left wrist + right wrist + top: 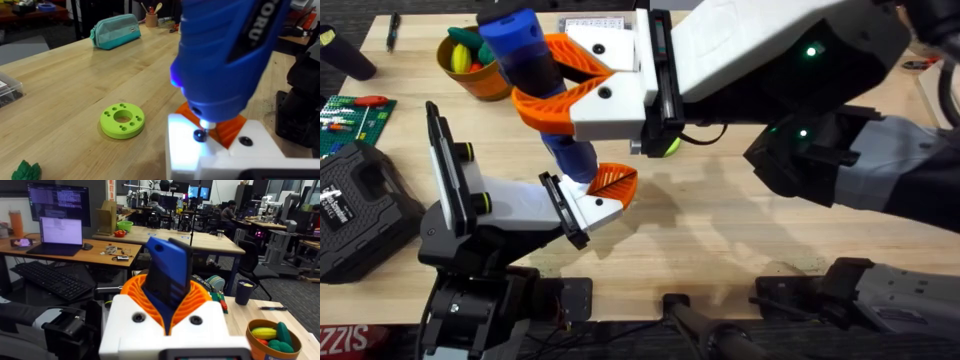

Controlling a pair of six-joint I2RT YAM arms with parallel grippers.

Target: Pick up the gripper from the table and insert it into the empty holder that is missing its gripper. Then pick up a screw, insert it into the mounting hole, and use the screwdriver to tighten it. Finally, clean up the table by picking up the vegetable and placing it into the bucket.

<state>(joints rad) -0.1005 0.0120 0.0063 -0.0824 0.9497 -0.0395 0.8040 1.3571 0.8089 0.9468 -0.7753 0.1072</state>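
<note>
My right gripper (555, 75) reaches across from the right, its orange fingers (187, 302) shut on the blue screwdriver (520, 45). The screwdriver slants down, and its tip rests on a dark screw (200, 135) in the white gripper piece with the orange ribbed pad (603, 190). That piece sits mounted at the end of my left arm's gripper (588, 205). The orange-brown bucket (485, 82) stands at the back left with yellow, green and red vegetables inside (272, 339). A green leafy vegetable (25, 171) lies on the table near the left arm.
A lime-green ring with holes (122, 120) lies on the wood beside the work spot. A black case (360, 215) and a green mat with tools (355, 115) sit at the left edge. A black pen (393, 30) and a teal pouch (115, 30) lie farther back.
</note>
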